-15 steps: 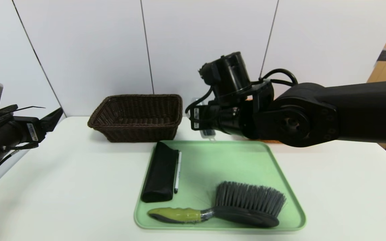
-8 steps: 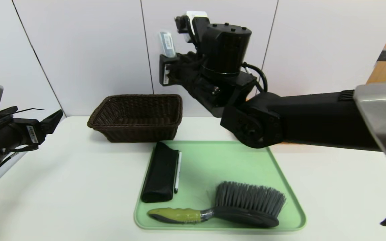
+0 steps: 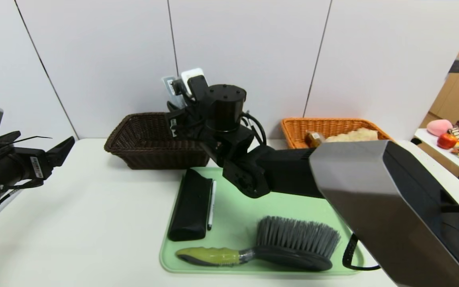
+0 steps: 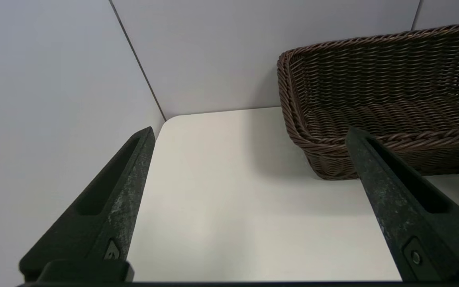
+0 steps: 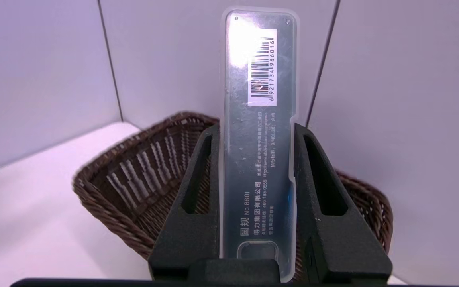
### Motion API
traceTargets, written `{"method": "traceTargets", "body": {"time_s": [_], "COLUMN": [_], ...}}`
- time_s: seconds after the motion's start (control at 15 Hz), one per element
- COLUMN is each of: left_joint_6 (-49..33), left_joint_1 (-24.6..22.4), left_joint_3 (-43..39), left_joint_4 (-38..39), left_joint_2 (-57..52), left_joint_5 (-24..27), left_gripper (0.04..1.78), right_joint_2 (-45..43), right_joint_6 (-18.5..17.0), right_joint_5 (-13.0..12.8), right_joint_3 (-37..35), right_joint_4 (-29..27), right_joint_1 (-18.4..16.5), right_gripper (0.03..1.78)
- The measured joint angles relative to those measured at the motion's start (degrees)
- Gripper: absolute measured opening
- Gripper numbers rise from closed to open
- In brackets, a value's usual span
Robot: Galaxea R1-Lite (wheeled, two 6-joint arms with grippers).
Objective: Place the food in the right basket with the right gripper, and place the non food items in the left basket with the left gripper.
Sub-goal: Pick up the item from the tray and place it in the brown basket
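The orange basket [image 3: 329, 129] is being partly hidden behind the right arm [image 3: 277, 173], its contents being left partly visible.

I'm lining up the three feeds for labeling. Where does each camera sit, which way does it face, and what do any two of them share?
Head view: on the robot's head, looking forward and down at the table and green tray; both arms show.
Left wrist view: on the left arm, facing the brown basket; left gripper open.
Right wrist view: on the right arm, facing the wall; right gripper clamps a clear plastic case.
Shared: all three show the brown basket.
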State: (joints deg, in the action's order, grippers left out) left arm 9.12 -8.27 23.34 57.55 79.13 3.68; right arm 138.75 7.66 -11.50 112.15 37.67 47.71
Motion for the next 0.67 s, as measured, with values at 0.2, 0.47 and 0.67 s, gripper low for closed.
{"method": "traceTargets", "body": {"time_s": [0.2, 0.47, 0.67], "left_joint_6": [0.0, -0.1, -0.4], "left_joint_1": [0.1, 0.1, 0.1], "left_joint_3": [0.5, 0.4, 0.3], "left_joint_4": [0.0, 0.0, 0.0], "left_joint_2": [-1.0, -1.4, -1.5], "left_joint_5": [1.1, 1.4, 1.4], "left_gripper": [1.69, 1.69, 1.69], "right_joint_2": [2.7, 4.3, 4.8], "right_joint_6": [1.7, 1.6, 1.8], "right_joint_5": [-0.4, -0.7, -0.9], "right_joint_3": [0.1, 0.0, 0.1], "right_joint_4": [1.2, 1.2, 1.7], "right_joint_1": [-1.8, -3.3, -3.7], "right_gripper": [0.53, 0.85, 1.12]}}
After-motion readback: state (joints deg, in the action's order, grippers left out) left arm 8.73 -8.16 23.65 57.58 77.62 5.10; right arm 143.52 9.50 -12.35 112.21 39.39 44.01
